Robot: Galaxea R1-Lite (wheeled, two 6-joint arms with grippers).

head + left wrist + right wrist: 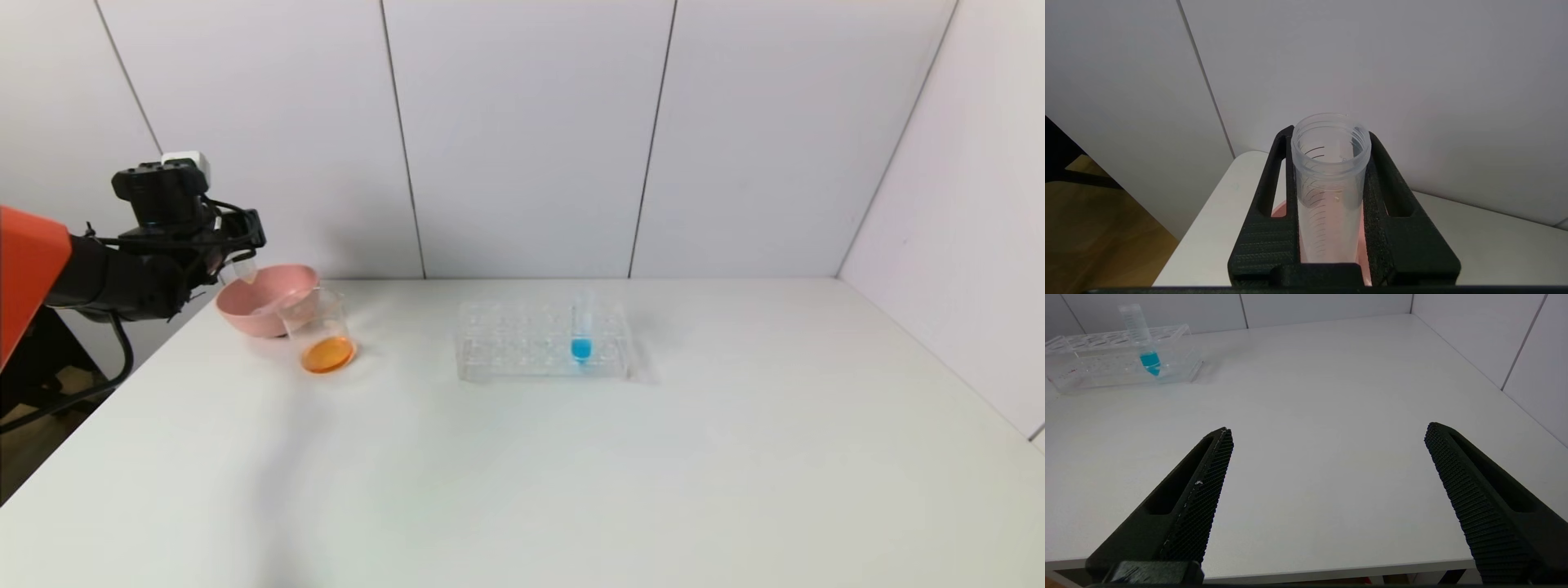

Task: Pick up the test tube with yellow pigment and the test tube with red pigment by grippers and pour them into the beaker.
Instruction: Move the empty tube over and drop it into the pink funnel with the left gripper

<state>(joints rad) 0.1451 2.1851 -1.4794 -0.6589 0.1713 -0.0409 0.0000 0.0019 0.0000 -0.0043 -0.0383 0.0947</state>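
My left gripper is at the table's far left, raised over the pink bowl. It is shut on a clear graduated test tube. The left wrist view shows the tube between the fingers, open mouth towards the camera, with no liquid visible inside. The beaker stands in front of the bowl, touching it, with orange liquid at its bottom. No tube with yellow or red liquid shows. My right gripper is open and empty above the table's front edge, out of the head view.
A clear tube rack stands mid-table with one tube of blue liquid; both show in the right wrist view, rack and tube. The pink bowl's rim shows under the left fingers. Walls close off the back and right.
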